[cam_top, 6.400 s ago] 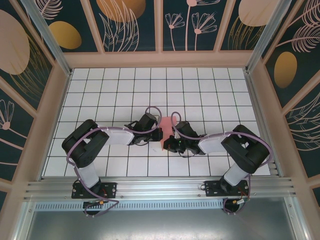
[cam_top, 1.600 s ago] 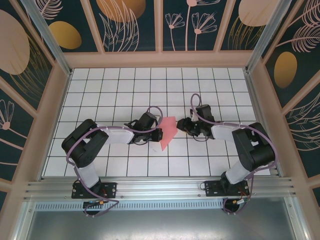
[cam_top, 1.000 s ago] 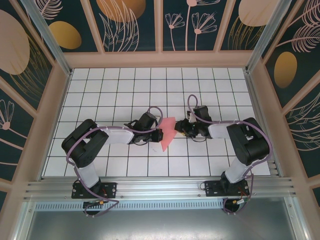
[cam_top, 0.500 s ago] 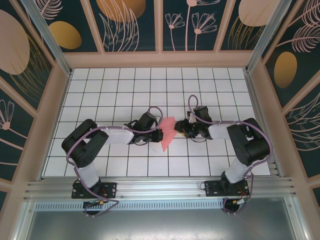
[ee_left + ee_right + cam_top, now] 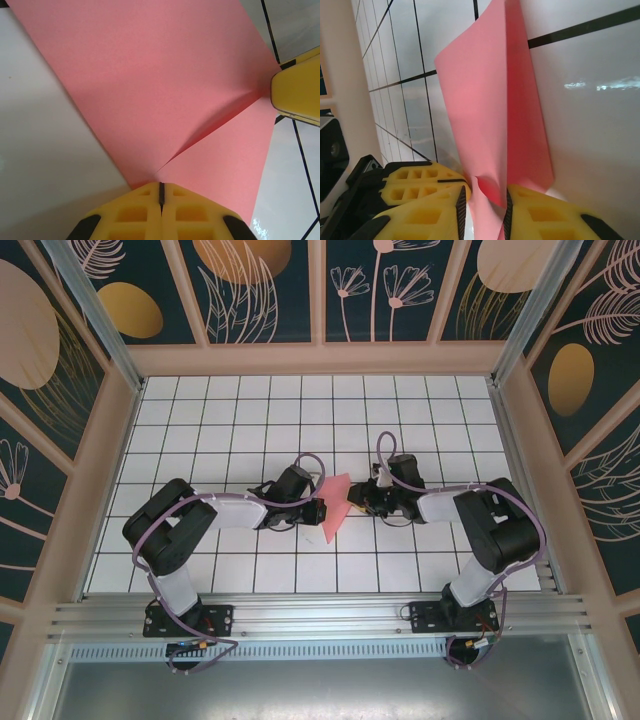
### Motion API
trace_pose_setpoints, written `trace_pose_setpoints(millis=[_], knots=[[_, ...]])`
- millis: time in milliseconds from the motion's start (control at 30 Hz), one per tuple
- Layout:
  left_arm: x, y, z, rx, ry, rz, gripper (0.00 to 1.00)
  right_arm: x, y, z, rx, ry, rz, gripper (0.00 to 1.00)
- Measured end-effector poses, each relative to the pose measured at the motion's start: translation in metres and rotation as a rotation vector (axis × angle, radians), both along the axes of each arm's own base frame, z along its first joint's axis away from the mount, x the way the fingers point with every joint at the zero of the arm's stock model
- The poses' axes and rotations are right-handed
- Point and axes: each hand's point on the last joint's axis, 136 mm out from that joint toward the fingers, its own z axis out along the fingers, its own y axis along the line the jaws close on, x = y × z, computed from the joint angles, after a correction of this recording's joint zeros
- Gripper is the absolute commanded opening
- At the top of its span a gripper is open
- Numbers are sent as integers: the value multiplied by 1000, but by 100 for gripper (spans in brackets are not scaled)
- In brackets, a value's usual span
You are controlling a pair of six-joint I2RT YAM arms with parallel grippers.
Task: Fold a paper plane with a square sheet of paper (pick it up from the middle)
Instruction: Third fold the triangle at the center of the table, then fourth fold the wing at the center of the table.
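Square sheet of paper (image 5: 336, 504), salmon-pink and partly folded, is at the middle of the top view, on the white grid table (image 5: 250, 420) between the two arms. In the left wrist view the sheet (image 5: 165, 85) spreads from the bottom centre towards the top of the frame. One raised crease runs from the bottom centre up to the right edge. In the right wrist view the sheet (image 5: 490, 110) stands on edge off the tiles, a tall bent flap rising from the bottom of the frame.

The left gripper (image 5: 318, 510) meets the sheet's left side. Its yellow fingers (image 5: 135, 212) are pressed together with only a thin seam between them, pinching the paper's edge at the tips (image 5: 160, 186). The right gripper (image 5: 356, 498) is at the sheet's right side. Its jaws stand a narrow gap apart (image 5: 486, 194) with a curled corner of paper between them. One of its fingers (image 5: 297, 90) touches the sheet's right corner. Dark flower-patterned panels (image 5: 260, 290) wall the table.
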Motion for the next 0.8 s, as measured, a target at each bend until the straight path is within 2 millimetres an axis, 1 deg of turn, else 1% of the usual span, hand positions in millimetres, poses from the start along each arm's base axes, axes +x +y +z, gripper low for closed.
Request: trace_pose_setpoints(millis=[33,100,133,167,267,300,400,500,600,667,800], knots=[[0,0,0,0,0,0,9,0,0,0,0,-1,1,19],[-1,2,0,5,6,9,16,0,1,0,-2,-2,4,15],[-1,4,0,9,7,16,23,0,1,-1,-3,-3,7,11],[-2,5,1,8,10,23,30,0,1,-2,-5,-3,9,10],[-1,10,12,10,-10,53,45,-1,3,-3,-12,2,17,8],[1,13,18,10,-22,69,47,-1,4,-3,-13,2,19,7],[2,19,43,-18,-72,101,49,-2,6,-4,-32,7,14,5],[0,25,68,-59,-128,131,49,-5,9,-3,-44,13,2,2],[-8,24,81,-55,-179,135,49,-6,13,1,-50,14,-16,2],[-19,16,81,-31,-201,111,49,-7,15,5,-52,17,-35,2],[-45,2,60,82,-209,45,49,-6,17,16,-45,14,-82,2]])
